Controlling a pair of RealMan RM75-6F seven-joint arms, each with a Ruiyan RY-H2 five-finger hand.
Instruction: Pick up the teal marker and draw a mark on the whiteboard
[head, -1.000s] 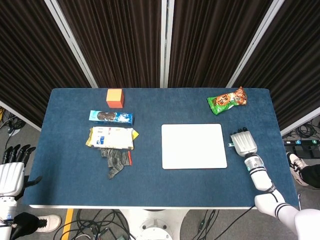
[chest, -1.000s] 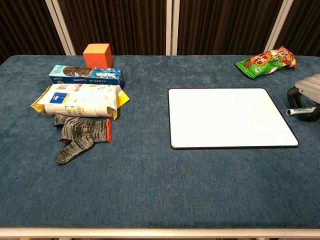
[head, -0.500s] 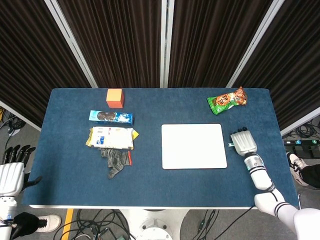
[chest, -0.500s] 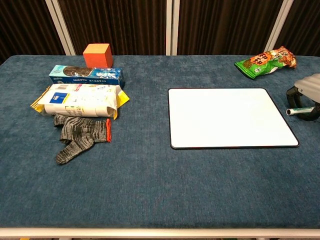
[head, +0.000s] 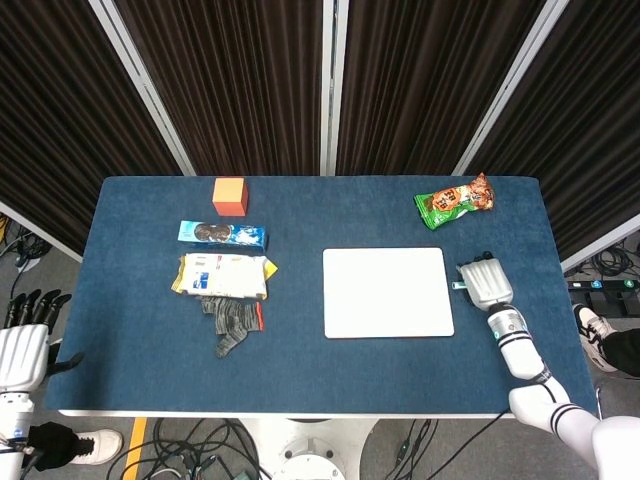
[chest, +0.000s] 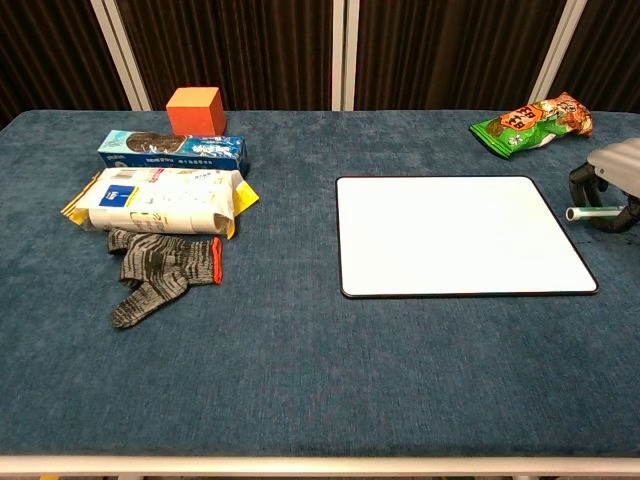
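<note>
Right robot hand (head: 486, 283), just right of the whiteboard (head: 387, 292): fingers curled around the teal marker (chest: 594, 212), whose pale tip juts toward the board's right edge, down at the blue surface (head: 300, 370). Left robot hand (head: 24, 338), off the surface's left edge: fingers straight and apart, holding nothing. Also on surface: orange cube (head: 230, 196), cookie box (head: 222, 235), snack packet (head: 224, 275), grey glove (head: 232, 322), green chip bag (head: 455, 200).

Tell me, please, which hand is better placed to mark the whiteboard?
Right. The right hand already grips the teal marker beside the whiteboard; the left hand hangs off the table's left edge.
</note>
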